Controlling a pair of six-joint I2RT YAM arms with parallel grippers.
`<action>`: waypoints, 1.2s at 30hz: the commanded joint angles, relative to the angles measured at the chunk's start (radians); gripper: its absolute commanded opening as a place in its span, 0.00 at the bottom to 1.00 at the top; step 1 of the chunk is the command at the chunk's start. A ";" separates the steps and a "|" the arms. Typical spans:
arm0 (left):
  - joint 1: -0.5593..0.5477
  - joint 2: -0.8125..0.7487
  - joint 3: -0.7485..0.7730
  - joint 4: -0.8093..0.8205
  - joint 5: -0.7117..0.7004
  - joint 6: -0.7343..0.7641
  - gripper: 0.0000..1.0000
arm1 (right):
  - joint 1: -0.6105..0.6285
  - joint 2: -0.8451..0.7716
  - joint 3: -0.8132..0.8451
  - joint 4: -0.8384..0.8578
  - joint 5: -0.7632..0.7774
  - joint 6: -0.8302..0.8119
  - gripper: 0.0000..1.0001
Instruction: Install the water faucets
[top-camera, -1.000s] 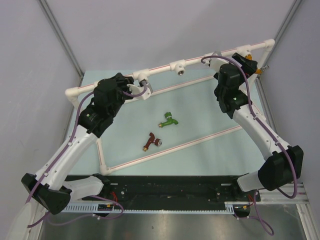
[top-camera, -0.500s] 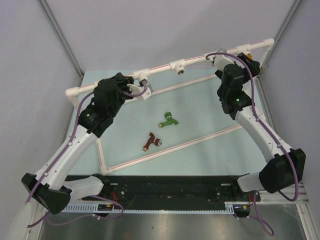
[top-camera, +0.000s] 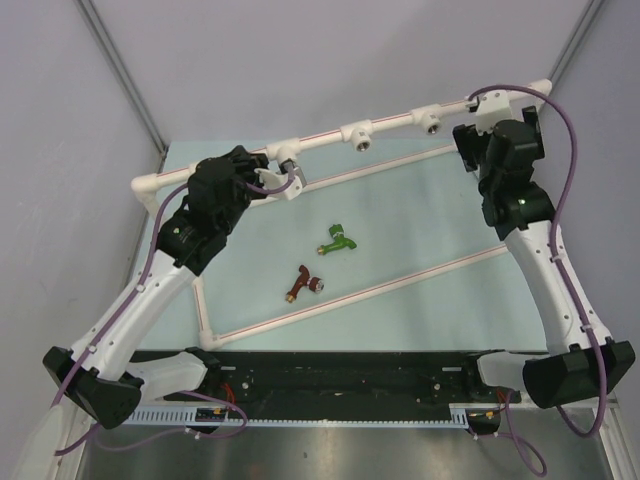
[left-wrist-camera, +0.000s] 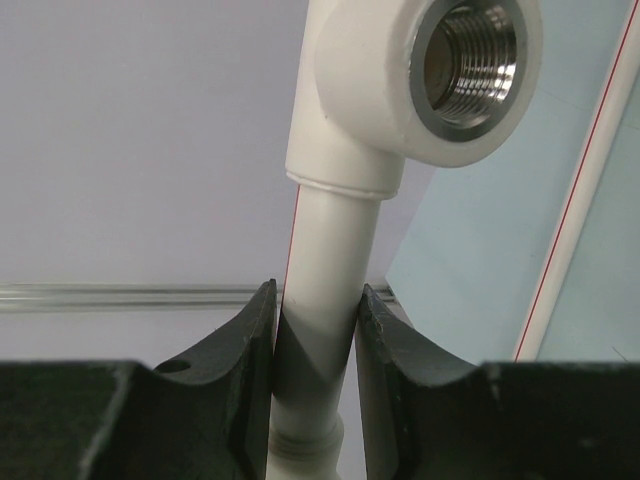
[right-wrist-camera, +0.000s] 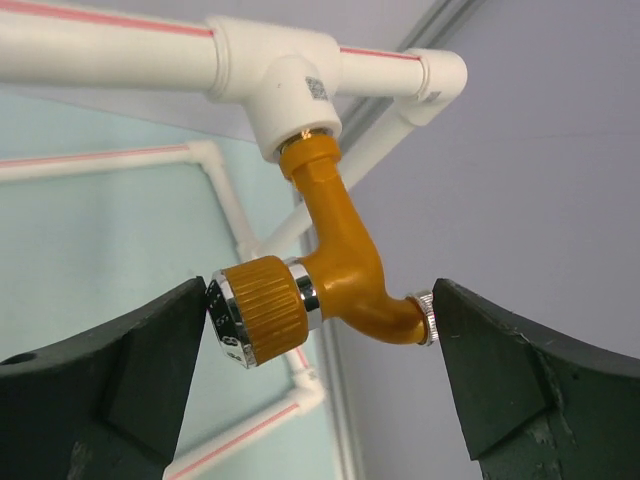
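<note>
The orange-yellow faucet (right-wrist-camera: 340, 250) is screwed by its top end into a tee of the white pipe frame (top-camera: 320, 135). My right gripper (right-wrist-camera: 322, 305) spans it, one finger against the ribbed knob and the other against the spout tip. In the top view the right wrist hides this faucet. The green faucet (top-camera: 337, 241) and the dark red-brown faucet (top-camera: 305, 284) lie loose on the mat inside the frame. My left gripper (left-wrist-camera: 316, 300) is shut on the frame's white pipe just below an empty silver-ringed tee socket (left-wrist-camera: 470, 60).
The raised top rail carries two more empty tee sockets (top-camera: 361, 135) (top-camera: 432, 122). The frame's lower pipes (top-camera: 360, 292) lie flat on the pale green mat (top-camera: 400, 230). Grey walls stand close behind and to both sides.
The right arm has swung to the right and its wrist has turned at the frame's far right corner. The left arm and both loose faucets have not moved.
</note>
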 joint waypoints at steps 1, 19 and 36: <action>0.023 -0.001 0.013 -0.083 -0.053 -0.092 0.00 | -0.095 -0.118 0.132 0.090 -0.052 0.189 0.95; 0.023 -0.003 0.015 -0.082 -0.051 -0.092 0.00 | -0.273 -0.140 0.192 -0.014 -0.392 0.354 0.95; 0.023 -0.006 0.013 -0.083 -0.050 -0.093 0.00 | 0.097 0.016 0.131 -0.113 0.062 -0.224 1.00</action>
